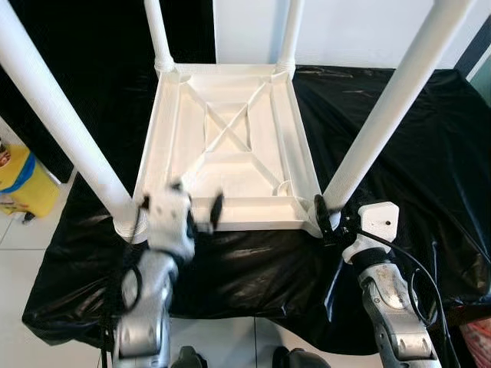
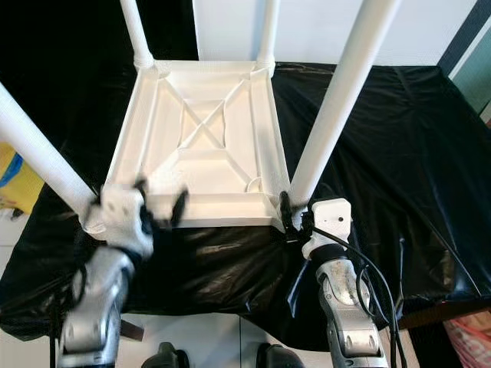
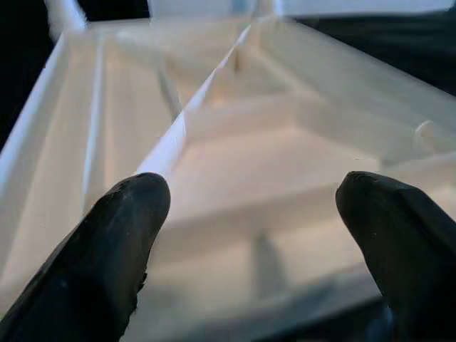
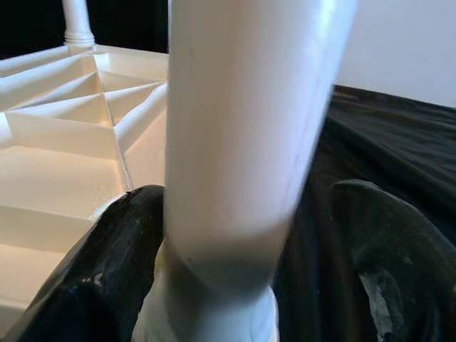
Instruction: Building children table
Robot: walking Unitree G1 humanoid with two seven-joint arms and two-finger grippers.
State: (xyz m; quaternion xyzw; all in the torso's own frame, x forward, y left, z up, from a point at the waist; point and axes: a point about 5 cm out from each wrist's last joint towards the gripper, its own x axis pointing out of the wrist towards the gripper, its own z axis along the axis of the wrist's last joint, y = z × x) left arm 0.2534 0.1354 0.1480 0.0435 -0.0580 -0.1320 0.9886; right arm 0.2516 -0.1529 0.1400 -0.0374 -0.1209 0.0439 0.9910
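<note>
A white plastic children's table [image 1: 230, 138] lies upside down on a black cloth [image 1: 430, 153], ribbed underside up. Its legs stand up from the corners: near left leg [image 1: 61, 123], near right leg [image 1: 391, 100], far left leg [image 1: 157, 31], far right leg [image 1: 290, 31]. My left gripper [image 1: 198, 201] hovers open at the table's front edge, fingers [image 3: 121, 235] spread over the ribs, holding nothing. My right gripper [image 4: 249, 235] is open around the base of the near right leg [image 4: 242, 142]; one finger [image 4: 107, 271] touches it, the other stands apart.
The cloth hangs over the front edge of the support toward white floor tiles [image 1: 23, 261]. A yellow container [image 1: 23, 184] stands on the floor at the left. Something red [image 1: 479, 337] sits low at the right. A white wall [image 1: 345, 31] is behind.
</note>
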